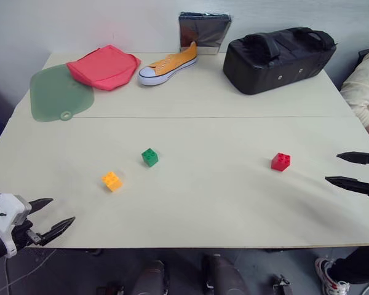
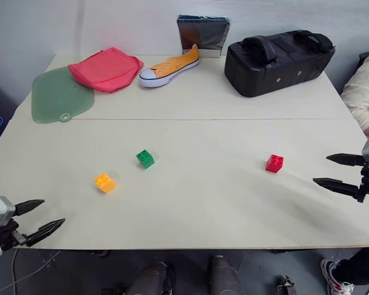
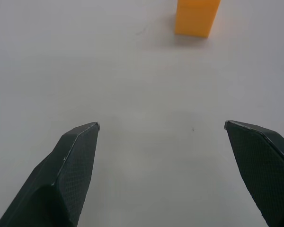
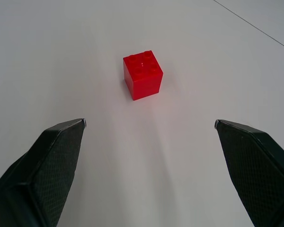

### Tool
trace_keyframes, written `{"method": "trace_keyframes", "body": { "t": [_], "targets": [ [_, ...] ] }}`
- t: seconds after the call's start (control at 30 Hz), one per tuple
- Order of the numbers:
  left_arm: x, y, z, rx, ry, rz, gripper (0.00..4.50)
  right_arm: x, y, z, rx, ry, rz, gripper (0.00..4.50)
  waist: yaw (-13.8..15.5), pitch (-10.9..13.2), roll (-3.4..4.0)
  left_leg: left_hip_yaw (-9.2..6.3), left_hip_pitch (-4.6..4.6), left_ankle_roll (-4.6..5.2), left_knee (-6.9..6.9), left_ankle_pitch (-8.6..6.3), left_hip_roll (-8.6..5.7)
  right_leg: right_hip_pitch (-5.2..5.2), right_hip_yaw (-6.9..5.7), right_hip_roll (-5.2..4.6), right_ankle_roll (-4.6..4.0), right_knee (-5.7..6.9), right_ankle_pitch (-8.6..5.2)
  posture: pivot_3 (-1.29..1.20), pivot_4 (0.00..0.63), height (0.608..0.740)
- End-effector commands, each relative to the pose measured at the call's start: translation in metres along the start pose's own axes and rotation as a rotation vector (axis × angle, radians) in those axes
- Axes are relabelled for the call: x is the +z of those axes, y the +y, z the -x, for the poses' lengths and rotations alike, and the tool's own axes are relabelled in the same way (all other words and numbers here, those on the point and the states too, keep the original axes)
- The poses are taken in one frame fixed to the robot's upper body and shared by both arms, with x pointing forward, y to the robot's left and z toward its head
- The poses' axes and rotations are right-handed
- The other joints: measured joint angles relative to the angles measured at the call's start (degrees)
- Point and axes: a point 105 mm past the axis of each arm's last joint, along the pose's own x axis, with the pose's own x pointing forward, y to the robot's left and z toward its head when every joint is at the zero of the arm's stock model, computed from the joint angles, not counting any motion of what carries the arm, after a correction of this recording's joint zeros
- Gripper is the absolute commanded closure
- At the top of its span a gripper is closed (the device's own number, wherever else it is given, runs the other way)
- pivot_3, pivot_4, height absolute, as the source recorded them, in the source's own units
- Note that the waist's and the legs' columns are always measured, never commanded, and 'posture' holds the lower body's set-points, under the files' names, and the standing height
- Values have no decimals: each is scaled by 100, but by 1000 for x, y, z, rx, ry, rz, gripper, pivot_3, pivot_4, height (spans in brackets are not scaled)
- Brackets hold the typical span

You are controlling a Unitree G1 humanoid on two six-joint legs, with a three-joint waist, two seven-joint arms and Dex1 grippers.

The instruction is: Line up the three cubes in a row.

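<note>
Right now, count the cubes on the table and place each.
3, none hidden: orange-yellow cube front left, green cube just beyond it toward the centre, red cube alone on the right.

Three small studded plastic cubes are seen resting on the pale worktop [image 1: 203,203], each upright with its studs facing up. The orange-yellow cube [image 1: 112,180] is placed nearest the front edge on the left side and is turned at an angle to that edge. The green cube [image 1: 149,157] is found near it, a little farther back and to its right, the two being apart and not touching. The red cube [image 1: 280,161] is set well apart from both, on the right side, at about the same depth as the green one. No straight row is formed.
</note>
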Motion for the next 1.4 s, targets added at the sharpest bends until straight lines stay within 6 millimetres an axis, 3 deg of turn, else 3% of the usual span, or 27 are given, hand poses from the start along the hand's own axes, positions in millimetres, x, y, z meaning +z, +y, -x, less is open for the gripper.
{"method": "trace_keyframes", "body": {
  "t": [0.03,0.6,0.8,0.87,1.07,1.23,1.4],
  "targets": [
    [18,1,3,-4,-51,-51,32,8,1,4,-1,-4,34,0,5,0,0,0,0,0,0,0,0,0,0,0,0,0,0,0,150,740],
    [23,13,-7,38,-24,-71,32,3,0,0,-39,3,62,0,5,0,0,0,0,-1,2,1,-1,1,0,1,1,3,0,0,150,740],
    [33,8,-13,-4,-39,-61,32,4,-4,-3,-60,21,95,0,2,0,0,1,-1,-3,2,2,-1,0,0,2,2,3,1,0,150,740],
    [41,3,-17,-47,-51,-77,32,10,-5,-5,-54,20,110,0,1,0,0,1,0,-3,3,2,-1,0,0,2,2,5,1,0,150,740],
    [109,-44,-49,-417,-166,-194,32,38,-2,-43,93,24,202,0,-2,1,2,0,0,-20,14,16,-1,1,1,2,2,13,5,0,150,740],
    [146,-78,-53,-709,-169,-311,32,39,-3,-80,191,78,195,0,-4,2,4,3,-10,-44,2,24,-1,-8,-1,11,-1,3,4,0,150,740],
    [179,-97,-63,-829,-243,-363,32,24,-10,-100,186,172,209,0,5,5,9,13,-34,-40,15,28,0,-20,-3,24,3,17,6,0,150,740]
  ]
}}
